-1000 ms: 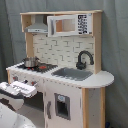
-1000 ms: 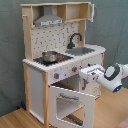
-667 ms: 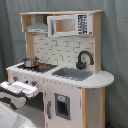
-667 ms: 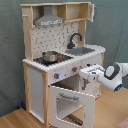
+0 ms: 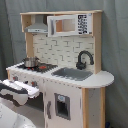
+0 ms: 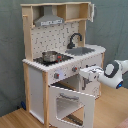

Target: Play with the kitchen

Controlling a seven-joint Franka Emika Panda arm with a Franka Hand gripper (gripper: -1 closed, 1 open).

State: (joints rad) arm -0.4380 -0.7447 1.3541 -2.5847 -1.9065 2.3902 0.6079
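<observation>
The toy kitchen (image 5: 95,82) (image 6: 35,80) of white panels and pale wood shows in both exterior views. It has a grey hood (image 5: 37,27) (image 6: 49,19), a black faucet (image 5: 84,59) (image 6: 75,39), a sink (image 5: 74,74) (image 6: 82,50) and a small pot (image 5: 31,62) (image 6: 50,56) on the stovetop. Its oven door (image 6: 70,102) hangs open and swings out sideways. My gripper (image 5: 31,90) (image 6: 86,75) sits just above the open door, close to the knob panel (image 6: 67,73).
A grey curtain (image 5: 116,45) (image 6: 10,50) hangs behind the kitchen. The kitchen stands on a wooden floor (image 6: 15,119). My white arm (image 6: 114,73) reaches in from the second exterior view's right. An upper cabinet (image 5: 70,24) holds a microwave front.
The arm has barely shifted near the front panel. The oven door stays open at the same angle.
</observation>
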